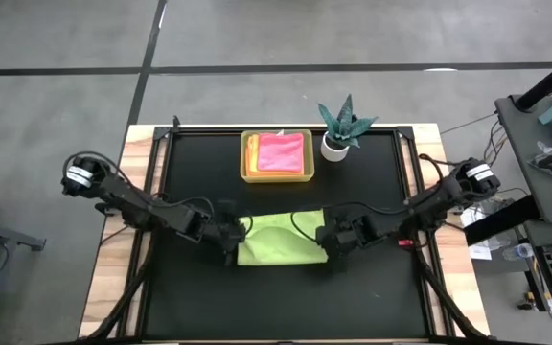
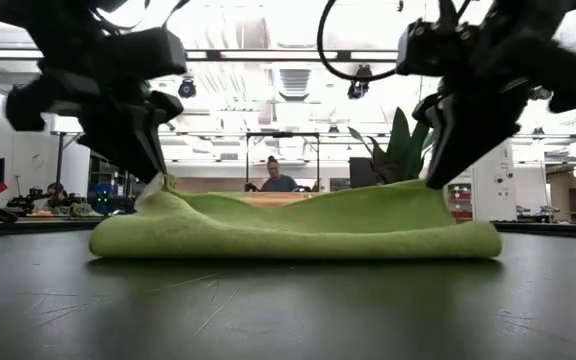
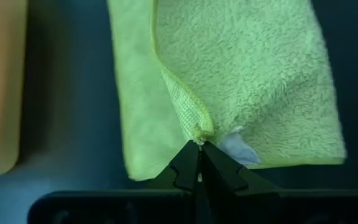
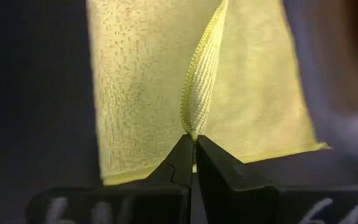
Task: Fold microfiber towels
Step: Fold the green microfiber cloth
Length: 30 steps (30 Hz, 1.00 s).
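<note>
In the middle of the black table (image 1: 199,297), I have the soft lime green towel (image 1: 281,240) lying half folded. My left gripper (image 1: 230,241) pinches one top corner tight, and my right gripper (image 1: 334,244) pinches the other. Both corners are lifted a little off the cloth. I think I am in the middle of a fold. Next I should carry both corners across together and lay them flat on the far edge. Farther back sits the see-through yellow plastic tray (image 1: 248,158) with a pink towel (image 1: 281,151) inside, beside a small teal spiky plant in a white pot (image 1: 341,129).
</note>
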Each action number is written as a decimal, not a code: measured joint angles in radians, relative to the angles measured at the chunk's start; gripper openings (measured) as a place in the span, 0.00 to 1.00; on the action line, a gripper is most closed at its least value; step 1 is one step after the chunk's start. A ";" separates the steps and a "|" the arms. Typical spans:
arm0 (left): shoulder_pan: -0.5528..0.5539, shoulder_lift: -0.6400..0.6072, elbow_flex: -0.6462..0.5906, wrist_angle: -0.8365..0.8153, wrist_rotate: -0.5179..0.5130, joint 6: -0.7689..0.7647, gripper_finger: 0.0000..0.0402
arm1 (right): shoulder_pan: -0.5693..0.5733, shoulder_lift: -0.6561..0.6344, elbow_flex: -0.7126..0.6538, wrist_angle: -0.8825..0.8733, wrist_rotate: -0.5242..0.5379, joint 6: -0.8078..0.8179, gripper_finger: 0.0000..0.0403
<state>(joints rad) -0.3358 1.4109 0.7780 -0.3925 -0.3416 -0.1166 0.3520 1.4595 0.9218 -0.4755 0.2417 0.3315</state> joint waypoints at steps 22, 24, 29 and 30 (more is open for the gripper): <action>0.193 0.001 -0.079 0.033 -0.006 0.074 0.00 | -0.173 0.003 0.000 -0.041 0.022 -0.109 0.02; 0.193 0.001 -0.087 0.064 -0.006 0.076 0.00 | -0.176 0.003 -0.001 -0.041 0.022 -0.109 0.02; 0.193 0.001 -0.118 0.173 -0.005 0.080 0.00 | -0.178 0.003 -0.001 -0.040 0.023 -0.112 0.02; 0.193 0.001 -0.122 0.183 -0.005 0.080 0.00 | -0.178 0.003 -0.001 -0.040 0.023 -0.108 0.02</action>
<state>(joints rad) -0.1432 1.4117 0.6557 -0.2092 -0.3468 -0.0370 0.1738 1.4628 0.9211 -0.5156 0.2647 0.2236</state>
